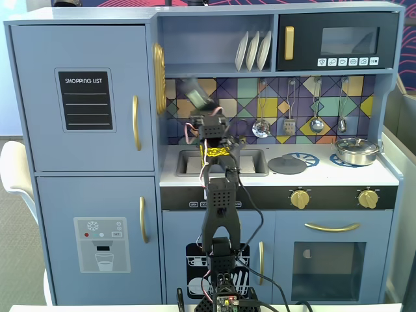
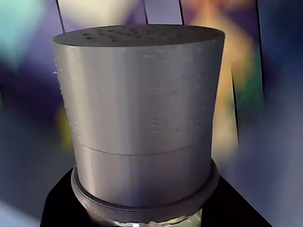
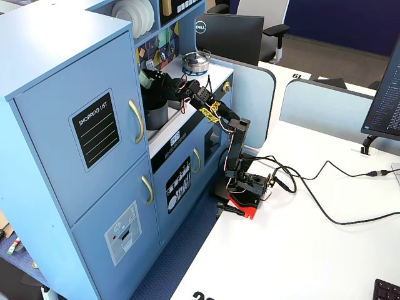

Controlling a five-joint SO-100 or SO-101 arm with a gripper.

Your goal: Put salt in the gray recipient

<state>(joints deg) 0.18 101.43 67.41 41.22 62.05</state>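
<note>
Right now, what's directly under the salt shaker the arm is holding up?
In a fixed view, the salt hangs in the gripper just above the gray recipient on the toy kitchen's counter. The pot's inside is hidden. In the other fixed view, the arm covers the pot.

Front view of the toy kitchen as I see it from my station. My arm rises from its base at the near edge of the bench, centre, and reaches up over the sink (image 1: 250,162) at the worktop's left end. The gripper (image 1: 203,112) clasps the salt shaker (image 1: 197,94), which tilts to the left above the sink and shows blurred. I cannot make out the gray pot behind the arm. A flat gray lid (image 1: 287,164) lies mid-worktop, just right of the sink. A shiny steel pan (image 1: 355,151) sits at the worktop's back right corner, well apart from the gripper.
</note>
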